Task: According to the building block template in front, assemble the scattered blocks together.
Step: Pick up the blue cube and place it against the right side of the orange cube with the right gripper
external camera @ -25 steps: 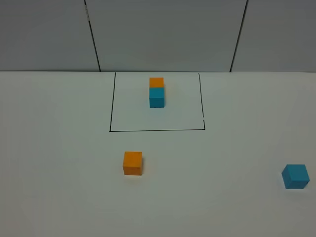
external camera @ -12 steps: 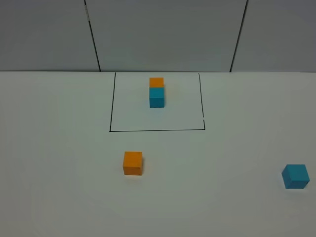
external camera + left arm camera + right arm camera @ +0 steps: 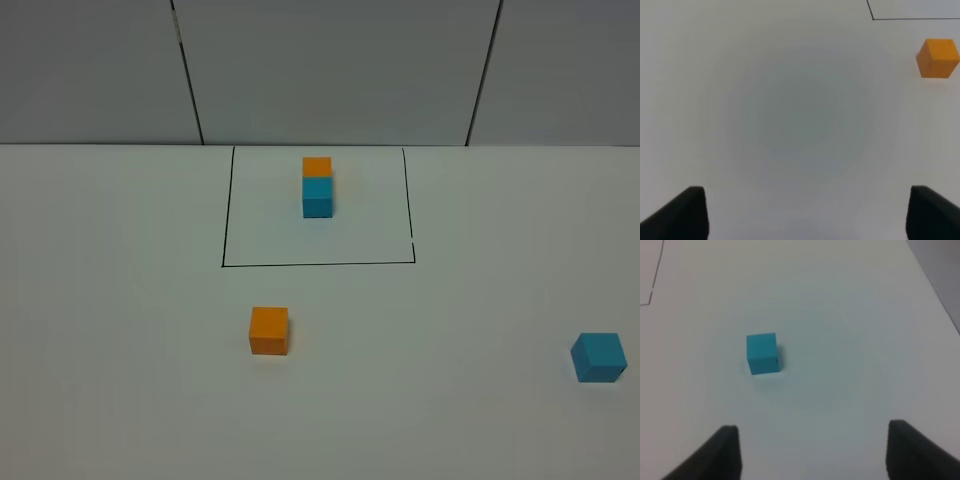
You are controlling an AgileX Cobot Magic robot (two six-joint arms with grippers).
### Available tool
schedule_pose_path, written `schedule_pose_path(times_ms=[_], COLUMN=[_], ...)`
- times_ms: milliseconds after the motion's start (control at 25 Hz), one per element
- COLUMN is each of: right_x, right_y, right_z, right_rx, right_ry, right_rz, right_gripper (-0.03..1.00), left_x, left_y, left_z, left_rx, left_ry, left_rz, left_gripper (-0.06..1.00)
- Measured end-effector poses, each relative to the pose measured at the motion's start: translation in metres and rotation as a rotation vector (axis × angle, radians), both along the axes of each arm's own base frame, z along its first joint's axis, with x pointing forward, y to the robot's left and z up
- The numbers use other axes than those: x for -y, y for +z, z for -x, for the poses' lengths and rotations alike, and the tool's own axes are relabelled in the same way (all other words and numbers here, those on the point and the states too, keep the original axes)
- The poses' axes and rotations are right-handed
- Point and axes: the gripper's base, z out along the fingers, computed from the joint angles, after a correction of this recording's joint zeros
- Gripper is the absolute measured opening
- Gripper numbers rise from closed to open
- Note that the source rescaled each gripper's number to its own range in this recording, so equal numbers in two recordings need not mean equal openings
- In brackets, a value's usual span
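Nothing is assembled yet, so you have the whole job ahead of you. The building block template [image 3: 318, 186] sits far out beyond both grippers: an orange block touching a teal one in a row, inside the black outline [image 3: 222, 230].

Your two scattered blocks lie well apart from each other. The loose orange cube [image 3: 269, 331] is ahead of your left gripper [image 3: 810, 215] and off to one side, just short of the outline's corner. That gripper is spread wide with nothing between its fingers.

The loose teal cube [image 3: 762, 353] sits ahead of your right gripper [image 3: 815, 452], close to its centre line but not yet reached. Those fingers are also parted and holding nothing.

No trays or boxes anywhere. The drawn outline is the only enclosure, and it holds only the template pair.

What's left: pick up one cube, then bring it against the other, matching the template's order.
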Motion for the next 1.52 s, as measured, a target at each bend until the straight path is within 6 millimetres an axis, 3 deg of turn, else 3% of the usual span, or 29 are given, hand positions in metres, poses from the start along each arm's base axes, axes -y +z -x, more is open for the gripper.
schedule_pose_path(times_ms=[1200, 1360, 1520], right_x=[0.0, 0.001, 0.002], right_y=[0.0, 0.013, 0.035], right_z=[-0.001, -0.013, -0.046], right_rx=[-0.002, -0.034, -0.148], right_ry=[0.0, 0.037, 0.136], right_rz=[0.002, 0.07, 0.211], right_gripper=[0.56, 0.59, 0.71], left_x=[0.0, 0.0, 0.0], left_y=[0.0, 0.0, 0.0], left_z=[0.0, 0.0, 0.0], left_rx=[0.0, 0.0, 0.0], left_ry=[0.0, 0.0, 0.0], left_rz=[0.0, 0.0, 0.0], left_gripper=[0.97, 0.97, 0.97])
